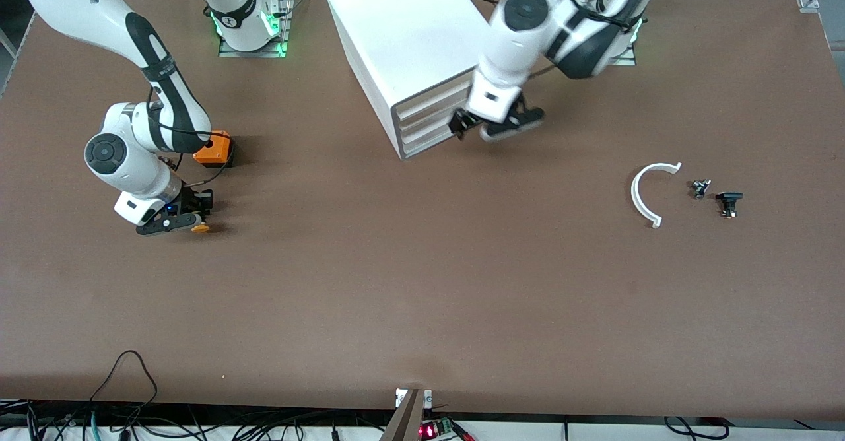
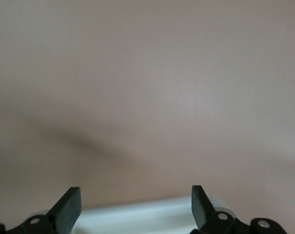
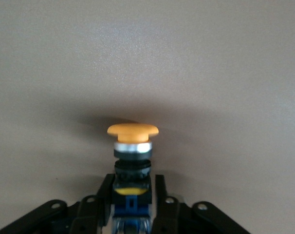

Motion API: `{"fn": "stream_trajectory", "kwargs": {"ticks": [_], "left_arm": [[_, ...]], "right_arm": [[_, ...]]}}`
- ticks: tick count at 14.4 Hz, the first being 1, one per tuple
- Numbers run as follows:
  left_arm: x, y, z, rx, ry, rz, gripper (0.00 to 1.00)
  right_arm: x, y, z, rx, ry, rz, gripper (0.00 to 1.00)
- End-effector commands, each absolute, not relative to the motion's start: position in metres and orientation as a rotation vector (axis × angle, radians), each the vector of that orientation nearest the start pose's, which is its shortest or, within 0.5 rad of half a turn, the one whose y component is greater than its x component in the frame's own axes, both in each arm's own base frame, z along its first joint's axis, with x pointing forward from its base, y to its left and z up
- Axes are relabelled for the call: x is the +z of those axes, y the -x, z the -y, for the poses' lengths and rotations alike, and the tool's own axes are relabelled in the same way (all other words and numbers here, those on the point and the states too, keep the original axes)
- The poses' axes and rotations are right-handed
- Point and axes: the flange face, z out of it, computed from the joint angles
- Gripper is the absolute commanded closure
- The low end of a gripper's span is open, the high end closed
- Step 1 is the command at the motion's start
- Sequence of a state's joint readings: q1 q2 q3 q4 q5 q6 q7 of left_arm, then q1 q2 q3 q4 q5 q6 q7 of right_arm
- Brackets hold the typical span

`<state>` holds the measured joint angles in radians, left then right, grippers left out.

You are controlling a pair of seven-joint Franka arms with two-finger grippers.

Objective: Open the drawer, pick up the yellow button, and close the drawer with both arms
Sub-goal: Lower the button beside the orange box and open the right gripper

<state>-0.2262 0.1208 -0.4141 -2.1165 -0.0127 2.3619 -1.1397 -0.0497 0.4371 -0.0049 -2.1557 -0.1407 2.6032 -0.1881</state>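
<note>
Two grippers are at work on the brown surface. Low at the right arm's end, the right gripper has its fingers flanking the button; the right wrist view shows the black and blue body between them with the orange cap sticking out past the tips, though it does not settle whether they are pressing on it. From the front view only the orange cap shows beside the black gripper, on or just above the surface. An orange cube sits near it, farther from the front camera, partly covered by the right arm.

At the front of the white cabinet the left gripper has its fingers spread wide with nothing between them. The drawer looks pushed in flush, its end hidden by the gripper. The left wrist view gives only a blurred white edge below the fingertips.

Toward the left arm's end lie a white curved strip and two small black parts, too small to make out.
</note>
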Motion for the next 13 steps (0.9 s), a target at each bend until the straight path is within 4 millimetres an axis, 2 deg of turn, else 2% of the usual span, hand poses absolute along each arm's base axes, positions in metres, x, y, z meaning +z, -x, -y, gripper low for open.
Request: {"fn": "stream_trajectory", "kwargs": {"ticks": [1,4,6,7,9,11,13], "left_arm": [[0.413,-0.506,0.282,-0.2,3.191,0.867,0.0],[0.466,-0.538,0.216,-0.245,3.183,0.729,0.0],[0.507,-0.556,0.176,-0.19,3.169,0.623,0.0],[0.524,-0.562,0.154,-0.16,3.164,0.575,0.0],[0.556,-0.568,0.116,-0.118,3.165,0.465,0.0],[0.58,-0.568,0.082,-0.084,3.162,0.398,0.0],[0.597,-0.563,0.057,-0.076,3.157,0.342,0.0]], "right_arm": [[0.233,-0.573,0.028,-0.001,3.202,0.386,0.0],[0.31,-0.603,0.0,0.079,3.204,0.244,0.0],[0.359,-0.621,-0.026,0.079,3.171,0.217,0.0],[0.377,-0.626,-0.032,0.073,3.164,0.208,0.0],[0.413,-0.633,-0.051,0.048,3.153,0.217,0.0],[0.456,-0.637,-0.083,0.057,3.158,0.217,0.0],[0.493,-0.632,-0.104,0.109,3.171,0.078,0.0]]}}
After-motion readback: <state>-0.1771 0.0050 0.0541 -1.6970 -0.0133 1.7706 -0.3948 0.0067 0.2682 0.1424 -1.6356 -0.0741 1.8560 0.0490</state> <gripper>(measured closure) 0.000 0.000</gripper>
